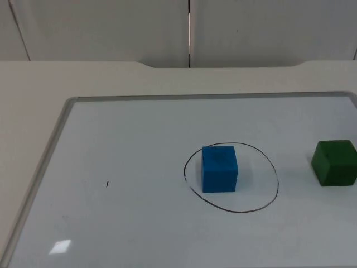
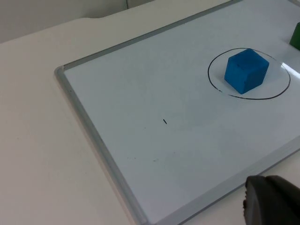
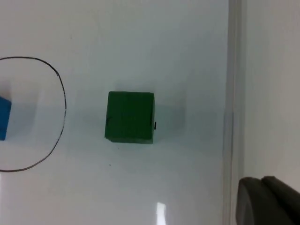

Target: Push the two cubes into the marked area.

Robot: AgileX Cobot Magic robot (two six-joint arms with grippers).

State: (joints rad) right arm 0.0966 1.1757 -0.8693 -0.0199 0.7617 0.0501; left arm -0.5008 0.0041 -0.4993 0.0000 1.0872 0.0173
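A blue cube (image 1: 220, 168) stands inside the hand-drawn black oval (image 1: 262, 205) on the whiteboard, toward the oval's left side. The blue cube (image 2: 246, 71) and the oval (image 2: 276, 93) also appear in the left wrist view. A green cube (image 1: 334, 162) sits outside the oval, to its right, near the top view's right edge. My left gripper (image 2: 271, 202) hangs off the board's frame, far from the blue cube. My right gripper (image 3: 267, 201) is by the board's right frame, apart from the green cube (image 3: 130, 116).
The whiteboard (image 1: 128, 139) has a grey frame (image 1: 49, 156) and lies on a beige table (image 1: 28, 100). A small black mark (image 1: 107, 184) sits on the board's left half. A grey partition wall (image 1: 111, 28) closes the back.
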